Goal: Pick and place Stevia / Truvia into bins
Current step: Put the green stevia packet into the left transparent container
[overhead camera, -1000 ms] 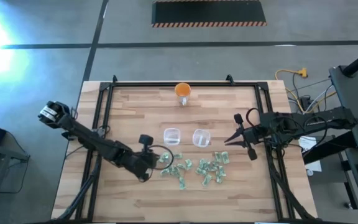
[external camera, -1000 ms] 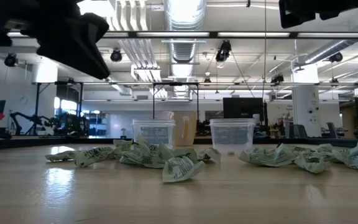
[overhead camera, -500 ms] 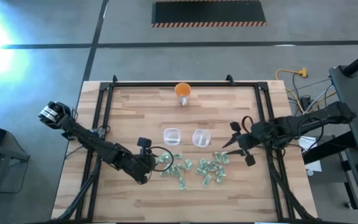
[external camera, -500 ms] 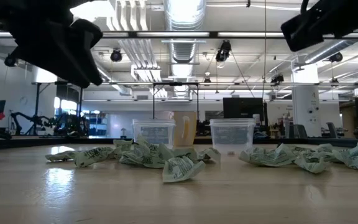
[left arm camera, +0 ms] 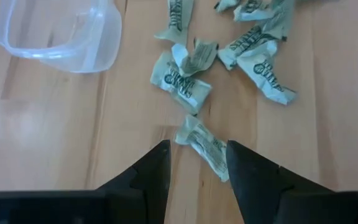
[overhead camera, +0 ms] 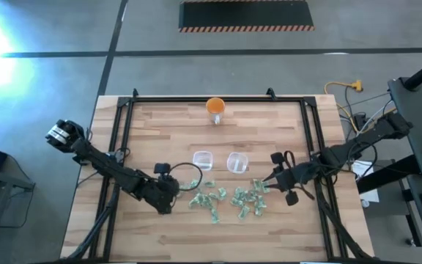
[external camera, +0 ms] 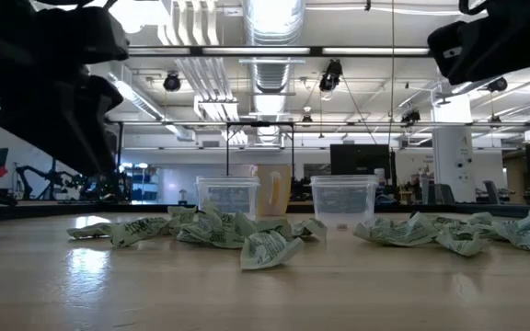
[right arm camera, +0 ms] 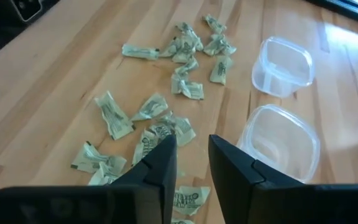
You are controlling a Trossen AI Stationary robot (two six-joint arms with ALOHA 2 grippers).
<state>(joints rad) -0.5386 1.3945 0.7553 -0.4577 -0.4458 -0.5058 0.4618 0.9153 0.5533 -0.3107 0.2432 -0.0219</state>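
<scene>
Several crumpled green-and-white Stevia sachets (overhead camera: 229,196) lie scattered on the wooden table, just near of two clear bins (overhead camera: 203,160) (overhead camera: 237,162). My left gripper (overhead camera: 180,189) is low at the left end of the scatter. It is open, its fingers standing on either side of one sachet (left arm camera: 199,142) that lies flat on the wood. My right gripper (overhead camera: 268,178) hovers open over the scatter's right end, with sachets (right arm camera: 157,134) and both bins (right arm camera: 278,140) ahead of its fingers.
An orange cup (overhead camera: 215,107) stands at the far middle of the table. A black frame (overhead camera: 119,147) runs along the left, right and far edges. Bare wood lies near of the sachets (external camera: 265,246) and to their left.
My left gripper has come down toward the table at the left end of the sachets. My right gripper has moved toward the near edge and a little left, closer to the right end of the scatter. The sachets and bins have stayed put.
</scene>
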